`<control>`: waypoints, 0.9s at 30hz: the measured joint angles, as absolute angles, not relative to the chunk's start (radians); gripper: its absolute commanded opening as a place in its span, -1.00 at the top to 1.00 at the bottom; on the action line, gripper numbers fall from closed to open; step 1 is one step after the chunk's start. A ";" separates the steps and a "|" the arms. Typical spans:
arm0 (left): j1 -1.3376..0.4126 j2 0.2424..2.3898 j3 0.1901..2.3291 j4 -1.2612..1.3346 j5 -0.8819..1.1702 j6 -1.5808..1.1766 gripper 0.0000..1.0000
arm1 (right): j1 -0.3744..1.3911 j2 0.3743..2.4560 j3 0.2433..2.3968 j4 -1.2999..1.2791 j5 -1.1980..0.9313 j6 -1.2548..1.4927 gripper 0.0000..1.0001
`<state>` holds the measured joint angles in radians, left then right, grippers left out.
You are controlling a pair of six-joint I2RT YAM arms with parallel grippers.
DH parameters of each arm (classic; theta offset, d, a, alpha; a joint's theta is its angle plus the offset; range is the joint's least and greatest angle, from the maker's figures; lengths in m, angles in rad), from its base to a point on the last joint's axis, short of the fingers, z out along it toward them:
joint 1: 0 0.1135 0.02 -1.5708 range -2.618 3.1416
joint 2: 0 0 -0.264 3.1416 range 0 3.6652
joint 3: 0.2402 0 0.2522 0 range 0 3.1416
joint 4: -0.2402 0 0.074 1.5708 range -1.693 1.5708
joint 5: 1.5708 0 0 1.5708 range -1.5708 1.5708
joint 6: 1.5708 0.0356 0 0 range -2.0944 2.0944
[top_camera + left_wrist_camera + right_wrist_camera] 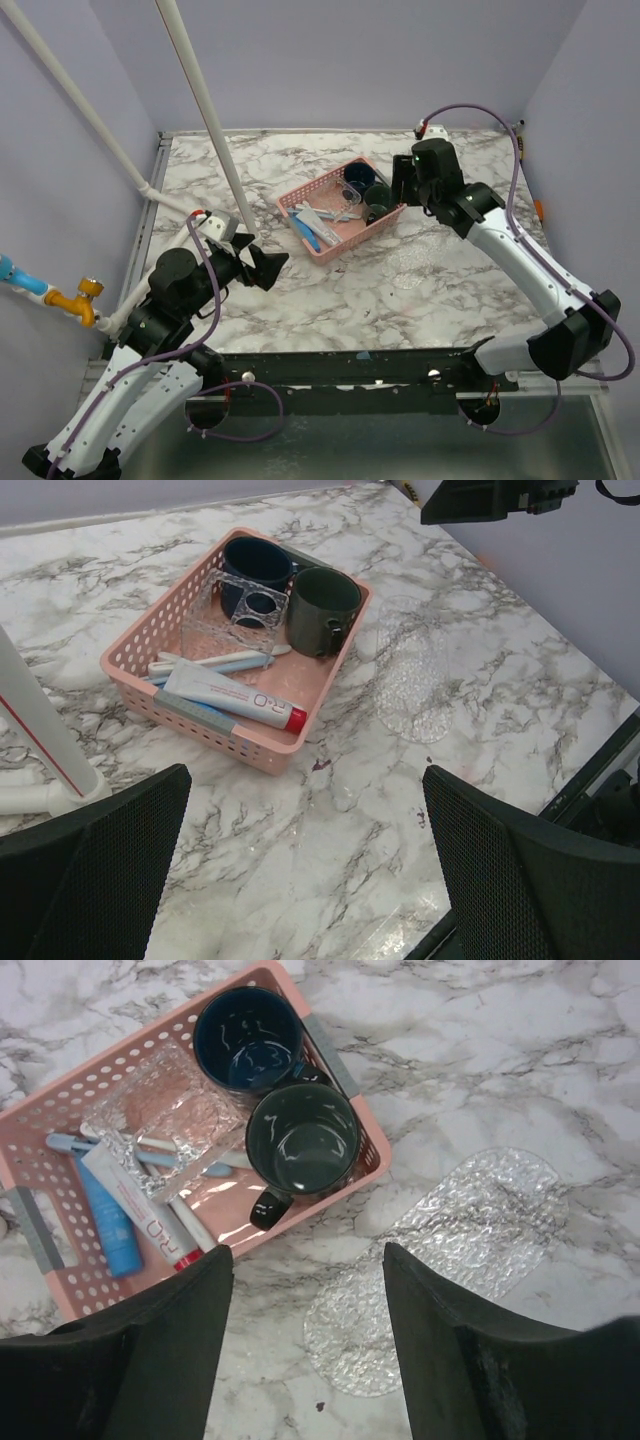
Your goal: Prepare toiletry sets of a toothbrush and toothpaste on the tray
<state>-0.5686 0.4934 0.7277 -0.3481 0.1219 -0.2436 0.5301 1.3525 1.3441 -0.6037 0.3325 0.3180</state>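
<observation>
Here my left gripper (307, 778) stands wide and empty at the bottom of its wrist view, and my right gripper (308, 1252) is parted too, with nothing between its fingers. The clear tray (450, 1245) lies flat on the marble table (520, 1050), right of centre, just beside the pink basket (130, 1055) holding a toothbrush (62, 1143), a white toothpaste tube (140, 1210) and two mugs.

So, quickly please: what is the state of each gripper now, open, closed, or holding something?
Left gripper: open, holding nothing.
Right gripper: open, holding nothing.
</observation>
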 measured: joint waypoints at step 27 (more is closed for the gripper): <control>-0.569 0.479 0.728 -0.370 0.102 -0.243 -0.97 | 0.315 1.895 1.676 -0.572 0.088 0.208 0.09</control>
